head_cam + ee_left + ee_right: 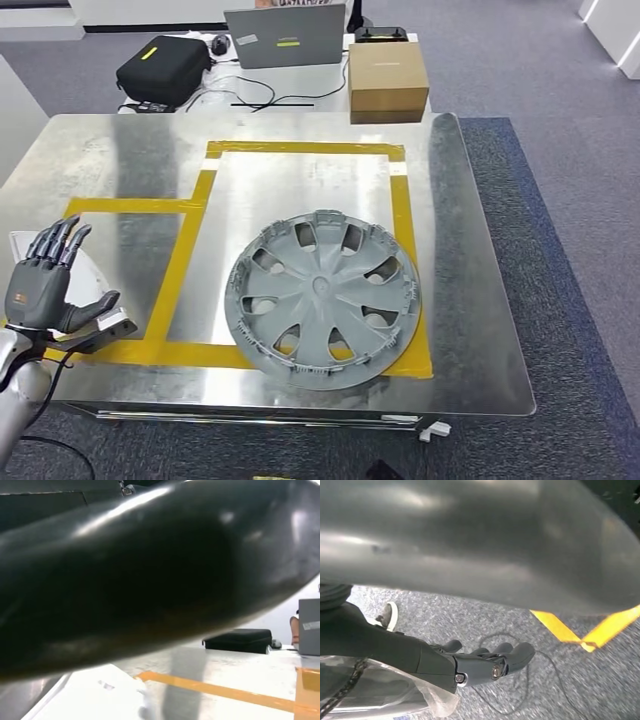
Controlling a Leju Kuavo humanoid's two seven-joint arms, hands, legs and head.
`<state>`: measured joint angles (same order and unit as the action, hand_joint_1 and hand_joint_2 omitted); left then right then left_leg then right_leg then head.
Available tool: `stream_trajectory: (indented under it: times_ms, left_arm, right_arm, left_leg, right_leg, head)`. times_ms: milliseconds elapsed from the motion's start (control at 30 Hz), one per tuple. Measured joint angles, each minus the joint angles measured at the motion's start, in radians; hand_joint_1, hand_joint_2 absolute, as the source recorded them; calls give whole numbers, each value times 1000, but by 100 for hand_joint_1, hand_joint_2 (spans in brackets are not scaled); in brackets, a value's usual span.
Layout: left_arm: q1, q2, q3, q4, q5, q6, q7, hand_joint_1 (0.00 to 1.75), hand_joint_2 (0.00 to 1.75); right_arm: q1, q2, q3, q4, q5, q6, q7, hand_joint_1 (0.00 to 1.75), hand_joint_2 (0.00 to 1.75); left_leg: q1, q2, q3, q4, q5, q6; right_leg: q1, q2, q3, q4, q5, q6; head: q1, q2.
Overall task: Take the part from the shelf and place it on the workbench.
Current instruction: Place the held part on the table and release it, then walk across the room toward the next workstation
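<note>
The left hand [47, 285] hangs with fingers spread and nothing in it over the near left edge of the counter [475, 300]; just under its thumb lies a white plastic shell, the nearest thing in its way; to its right runs bare metal crossed by yellow tape [177, 265], open up to the hubcap [323, 298], which takes up most of the taped square; beyond the hubcap the square is bare; past the far edge stand a cardboard box [387, 78], a laptop [285, 36] and a black case [163, 68].

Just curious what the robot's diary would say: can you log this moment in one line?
part: hubcap flat on workbench, overlapping yellow tape | left hand: open, fingers spread | right hand: empty, over floor
</note>
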<state>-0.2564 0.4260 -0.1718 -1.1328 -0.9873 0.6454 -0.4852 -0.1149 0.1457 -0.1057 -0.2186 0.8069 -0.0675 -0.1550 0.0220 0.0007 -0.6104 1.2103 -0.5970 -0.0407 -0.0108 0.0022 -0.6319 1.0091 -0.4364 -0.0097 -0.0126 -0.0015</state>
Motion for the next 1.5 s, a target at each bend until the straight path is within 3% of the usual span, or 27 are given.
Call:
stream_trajectory:
  times_ms: [67,100,200,233,300,367,400,433,500,567,600,667,733,767,867,900,933,967,1033,1100,1167,1233,1267,1333,1400,1433,1500]
  left_arm:
    - [0,0,2,-17,0,0,0,0,0]
    - [1,0,3,-24,0,0,0,0,0]
    - [7,-2,4,-33,-1,0,0,0,0]
    - [8,-3,4,-34,-7,3,0,0,0]
    - [15,-6,4,-35,-27,18,-2,0,0]
    - [29,-10,4,-35,-40,38,-6,0,0]
    - [36,-13,4,-35,-41,43,-8,0,0]
    - [42,-15,4,-35,-41,45,-10,0,0]
    - [51,-18,3,-35,-48,46,-8,0,0]
    - [57,-18,3,-38,-77,47,5,0,0]
    - [61,-16,4,-42,-97,48,14,0,0]
    - [66,-10,8,-54,-123,46,27,0,0]
    - [74,-6,14,-62,-127,45,30,0,0]
    - [78,-4,16,-62,-128,47,31,0,0]
    - [86,-3,18,-62,-131,50,33,0,0]
    - [86,-4,18,-62,-133,50,36,0,0]
    - [83,-4,17,-62,-137,50,40,0,0]
    - [77,-5,17,-62,-141,50,45,0,0]
    - [57,-4,17,-63,-145,49,53,0,0]
    - [37,-1,17,-66,-144,49,58,0,0]
    - [27,0,17,-69,-139,50,63,0,0]
    - [25,-1,17,-70,-135,52,67,0,0]
    - [25,-3,18,-71,-134,53,68,0,0]
    - [27,-11,24,-75,-134,54,64,0,0]
    - [37,-25,38,-84,-125,55,48,0,0]
    - [45,-39,52,-91,-117,55,35,0,0]
    - [71,-78,94,-111,-84,55,-2,0,0]
  right_arm:
    - [-1,0,0,0,0,0,0,0,0]
    - [-2,0,0,0,0,0,0,0,0]
    - [0,-1,0,0,1,0,3,0,0]
    - [3,-2,0,0,1,2,8,0,0]
    - [13,-4,0,1,1,4,18,0,0]
    - [26,-5,0,2,2,5,21,0,0]
    - [31,-6,0,2,2,6,22,0,0]
    - [35,-7,0,3,3,6,24,0,0]
    - [38,-10,0,4,5,8,29,0,0]
    - [37,-13,0,4,5,8,31,0,0]
    - [35,-14,0,4,6,6,29,0,0]
    - [32,-16,0,4,6,4,30,0,0]
    - [32,-16,0,5,5,6,38,0,0]
    - [34,-16,0,6,5,7,41,0,0]
    - [41,-16,0,7,0,5,41,0,0]
    - [43,-16,0,7,-2,4,39,0,0]
    - [43,-16,0,7,-4,3,35,0,0]
    - [40,-16,0,8,-6,2,32,0,0]
    - [28,-17,0,7,-8,4,29,0,0]
    - [16,-17,0,7,-9,7,30,0,0]
    - [10,-17,-1,6,-11,7,30,0,0]
    - [11,-18,-3,7,-17,5,29,0,0]
    - [13,-19,-5,7,-20,4,29,0,0]
    - [15,-20,-11,7,-27,3,27,0,0]
    - [15,-21,-18,7,-34,0,24,0,0]
    - [16,-21,-21,7,-38,-2,23,0,0]
    - [20,-22,-29,7,-46,-11,18,0,0]
  left_leg:
    - [1,-2,92,-146,37,2]
    - [0,-3,119,-194,48,7]
    - [-6,-5,120,-216,67,31]
    - [-6,-3,113,-217,77,40]
    - [-5,2,92,-220,100,58]
    - [-9,3,64,-219,121,67]
    - [-11,3,49,-219,132,68]
    - [-13,3,34,-218,143,68]
    - [-17,4,5,-217,164,66]
    - [-21,4,-14,-214,182,62]
    - [-22,4,-20,-212,190,58]
    - [-24,5,-31,-209,210,48]
    - [-22,4,-42,-208,219,38]
    - [-21,3,-49,-194,197,32]
    - [-14,2,-85,-45,54,16]
    - [-13,2,-94,17,24,12]
    - [-11,2,-93,61,18,10]
    - [-10,2,-79,75,34,8]
    - [-8,2,-5,0,87,10]
    - [-11,1,95,-143,86,18]
    - [-16,0,138,-221,63,30]
    - [-17,2,125,-228,76,45]
    - [-16,4,115,-230,86,54]
    - [-14,7,90,-232,110,67]
    - [-15,8,61,-230,131,72]
    - [-17,8,47,-228,141,72]
    - [-20,9,18,-224,160,72]
  right_leg:
    - [1,0,-13,3,15,10]
    - [3,0,-18,3,22,16]
    - [3,0,-24,-5,47,33]
    - [1,1,-29,-3,41,39]
    - [-1,1,-54,54,-29,46]
    - [-1,0,-87,180,-135,49]
    - [-1,0,-96,241,-165,50]
    - [0,0,-94,281,-171,49]
    - [2,0,-41,261,-132,42]
    - [8,1,76,124,-101,28]
    - [11,1,135,47,-106,23]
    - [16,2,192,-39,-124,20]
    - [13,0,177,-52,-115,14]
    - [11,-3,168,-54,-105,7]
    - [11,-9,135,-54,-71,-10]
    - [12,-10,119,-51,-59,-11]
    - [12,-11,102,-48,-48,-11]
    - [12,-11,83,-42,-38,-10]
    - [12,-11,46,-28,-20,-5]
    - [14,-10,21,-13,-6,4]
    - [15,-9,8,-8,10,15]
    - [13,-7,-3,-8,20,28]
    - [12,-6,-13,3,2,34]
    - [10,-4,-43,81,-85,44]
    - [9,-4,-69,205,-170,50]
    - [9,-4,-70,250,-179,51]
    - [9,-4,-32,252,-137,48]
  head:
    - [0,0]
    - [1,0]
    - [2,0]
    - [2,0]
    - [3,0]
    - [4,0]
    - [5,0]
    - [5,0]
    - [6,0]
    - [6,0]
    - [6,0]
    - [7,0]
    - [7,0]
    - [7,0]
    - [3,0]
    - [3,0]
    - [3,0]
    - [3,0]
    - [3,0]
    - [2,0]
    - [3,0]
    - [3,0]
    - [4,0]
    - [7,0]
    - [9,0]
    - [9,0]
    - [9,0]
